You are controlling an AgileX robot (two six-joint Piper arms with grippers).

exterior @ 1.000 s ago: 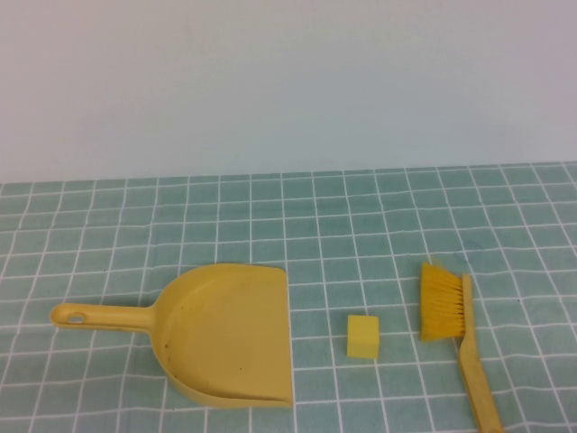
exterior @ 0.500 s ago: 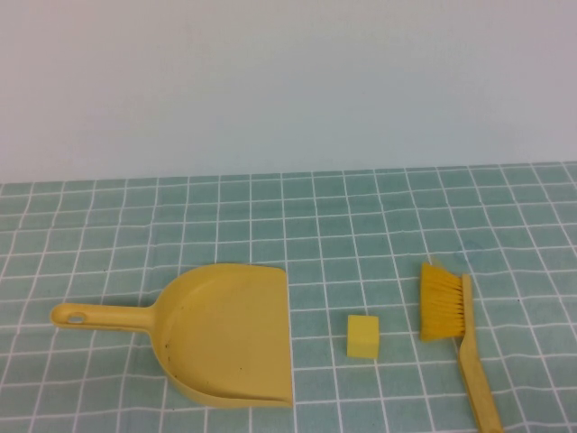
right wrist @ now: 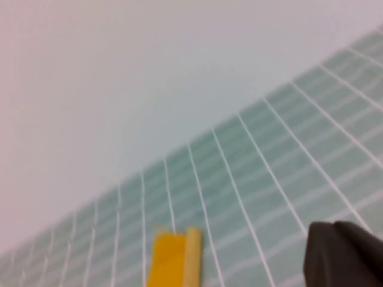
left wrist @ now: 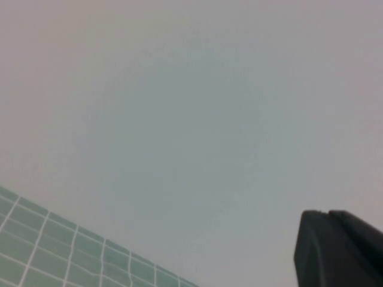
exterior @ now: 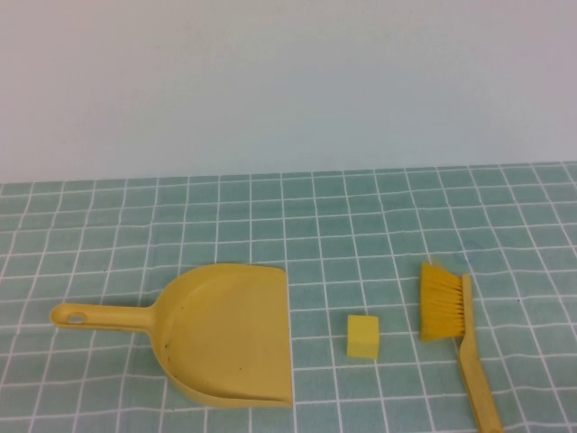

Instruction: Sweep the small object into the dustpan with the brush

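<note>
Small object [exterior: 362,336]: pale-yellow cube-like block, sponge-like, far smaller than the scoop beside it; sat on the teal tiled table [exterior: 379,225], untouched; lay between dustpan [exterior: 230,334] and brush [exterior: 446,311], near both, touching neither.

Dustpan: yellow plastic, wide flat scoop, open edge turned toward the block; long straight handle with a hole at its end, pointing toward the robot's left.

Brush: yellow, narrow flat handle running to the table's near edge, block of orange-yellow bristles at the far end, lying flat on the block's right.

Left gripper [left wrist: 338,248]: dark tip seen only in the left wrist view, fingers pressed together, nothing held; raised off the table and aimed at the pale wall [exterior: 288,81], with only a strip of tiles in view; none of the task's things seen near it.

Right gripper [right wrist: 344,254]: dark tip seen only in the right wrist view, fingers closed, empty; hovered above the tiles, well apart from the brush's bristle end [right wrist: 173,260], which showed ahead of it; block not seen from there.

Neither gripper in the high view; open tiled room beyond all three items up to the wall; dustpan and brush handle close to the near edge.
</note>
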